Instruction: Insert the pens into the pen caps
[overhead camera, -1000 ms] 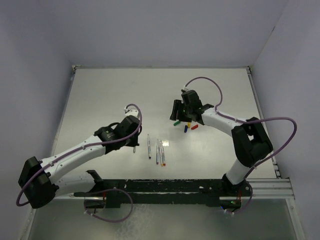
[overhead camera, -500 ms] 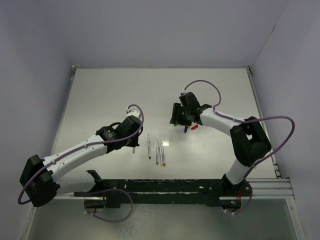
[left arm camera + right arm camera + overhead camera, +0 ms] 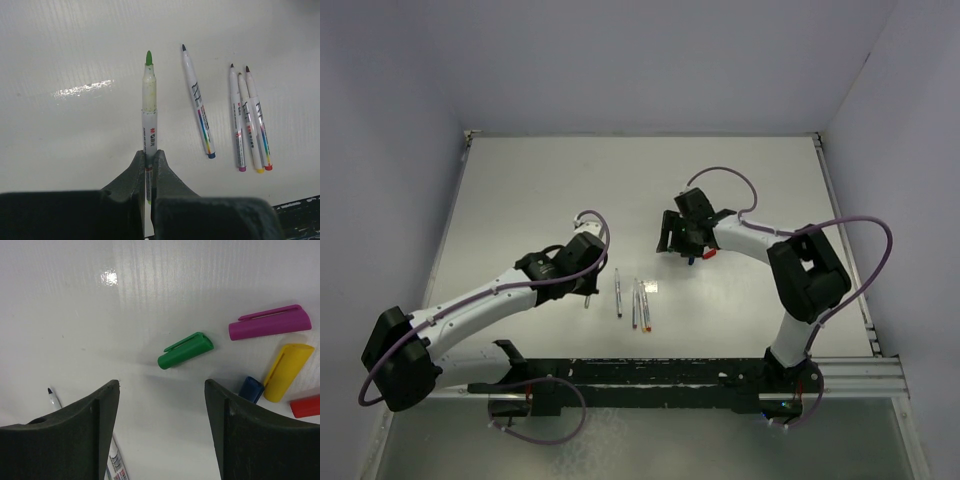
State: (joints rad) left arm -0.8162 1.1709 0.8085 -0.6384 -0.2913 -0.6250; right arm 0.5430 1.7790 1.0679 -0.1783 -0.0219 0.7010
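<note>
My left gripper (image 3: 149,152) is shut on the barrel of a white pen with a green tip (image 3: 149,95), which points away from it just above the table. Several more pens lie side by side to its right: one blue-ended (image 3: 197,102), one magenta-ended (image 3: 236,120), one yellow-ended (image 3: 248,122), one red-ended (image 3: 258,120). My right gripper (image 3: 161,383) hangs open over the pen caps, with the green cap (image 3: 185,350) just beyond its fingertips. The magenta cap (image 3: 270,322), yellow cap (image 3: 288,371), blue cap (image 3: 250,389) and red cap (image 3: 305,406) lie to the right.
A small patch of glare shows beside the row of pens (image 3: 635,303). The white table (image 3: 540,190) is walled at the back and sides. A black rail (image 3: 650,375) runs along the near edge by the arm bases.
My right gripper has shifted lower over the caps, hiding most of them from above, and its jaws have widened. The left arm has hardly moved.
</note>
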